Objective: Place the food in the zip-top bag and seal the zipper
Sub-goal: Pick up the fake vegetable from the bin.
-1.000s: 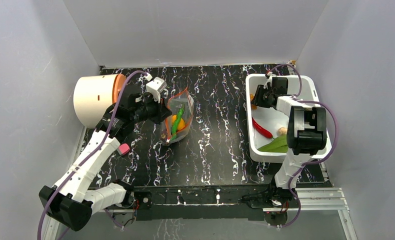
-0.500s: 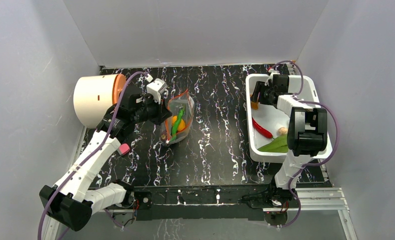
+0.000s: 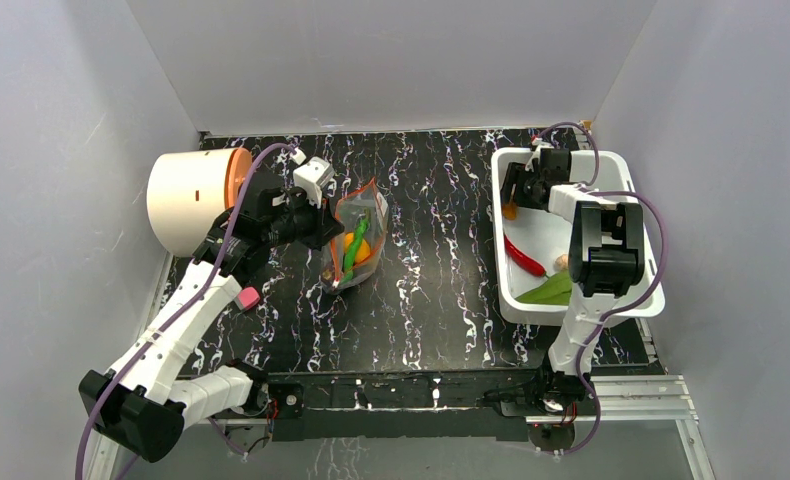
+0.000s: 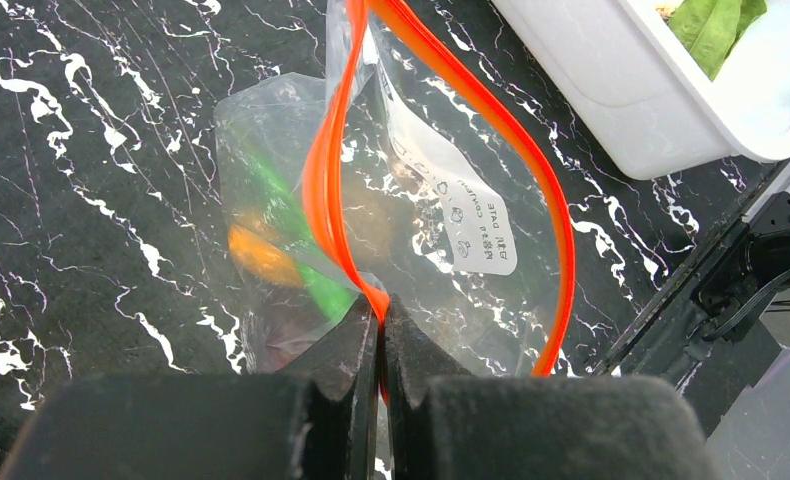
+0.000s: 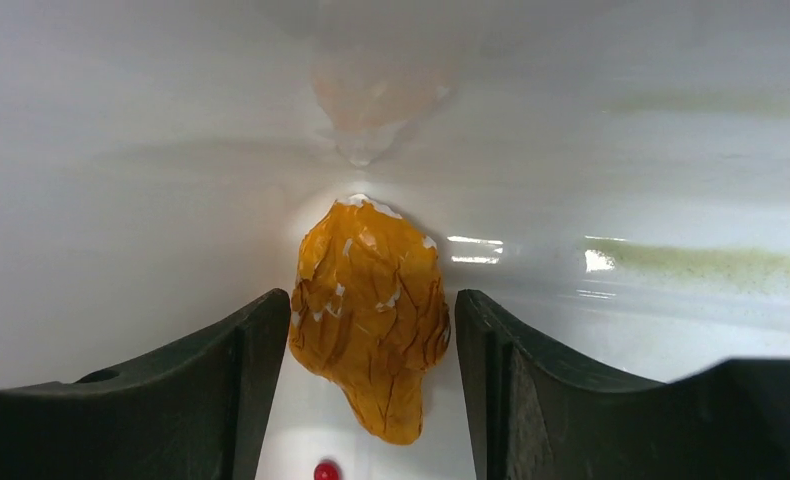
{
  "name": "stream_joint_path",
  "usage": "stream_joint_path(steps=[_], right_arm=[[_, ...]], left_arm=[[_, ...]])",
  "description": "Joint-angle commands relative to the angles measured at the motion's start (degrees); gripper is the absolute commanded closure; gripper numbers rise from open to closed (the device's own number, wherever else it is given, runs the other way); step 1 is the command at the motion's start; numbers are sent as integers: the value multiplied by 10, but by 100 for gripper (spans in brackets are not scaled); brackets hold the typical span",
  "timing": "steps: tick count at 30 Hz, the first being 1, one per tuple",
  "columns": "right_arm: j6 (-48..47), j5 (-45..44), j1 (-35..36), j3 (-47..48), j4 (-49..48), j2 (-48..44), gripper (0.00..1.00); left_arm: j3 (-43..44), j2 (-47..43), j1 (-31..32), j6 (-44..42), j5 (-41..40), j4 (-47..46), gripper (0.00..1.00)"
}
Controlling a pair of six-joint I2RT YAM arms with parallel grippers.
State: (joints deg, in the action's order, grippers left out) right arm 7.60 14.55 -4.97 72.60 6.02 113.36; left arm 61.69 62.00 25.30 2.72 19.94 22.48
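The clear zip-top bag stands open on the table, with a green pepper, an orange fruit and a dark round piece inside. My left gripper is shut on the bag's orange-red zipper strip at its near end; it also shows in the top view. My right gripper is open inside the white bin, its fingers on either side of a crinkled orange-brown food piece at the bin's far left corner, not touching it.
The bin also holds a red chilli, a green leafy piece and a whitish piece. A cream cylinder with an orange rim lies on its side at the far left, beside my left arm.
My right gripper has shifted a little towards the bin's far wall, and the orange-brown piece still shows at its fingers. The left gripper and bag have not moved.
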Motion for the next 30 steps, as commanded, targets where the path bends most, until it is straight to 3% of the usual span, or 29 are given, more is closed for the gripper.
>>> stream_joint_path(steps=[1, 10, 19, 30], right_arm=[[2, 5, 1, 16, -3, 10, 42], [1, 3, 1, 12, -2, 2, 64], [-1, -18, 1, -3, 14, -47, 100], [15, -93, 1, -25, 74, -129, 100]], left_arm=[[-4, -14, 2, -4, 8, -13, 100], [4, -11, 2, -8, 8, -10, 100], [-13, -22, 2, -4, 1, -16, 100], [-52, -33, 2, 0, -23, -49, 100]])
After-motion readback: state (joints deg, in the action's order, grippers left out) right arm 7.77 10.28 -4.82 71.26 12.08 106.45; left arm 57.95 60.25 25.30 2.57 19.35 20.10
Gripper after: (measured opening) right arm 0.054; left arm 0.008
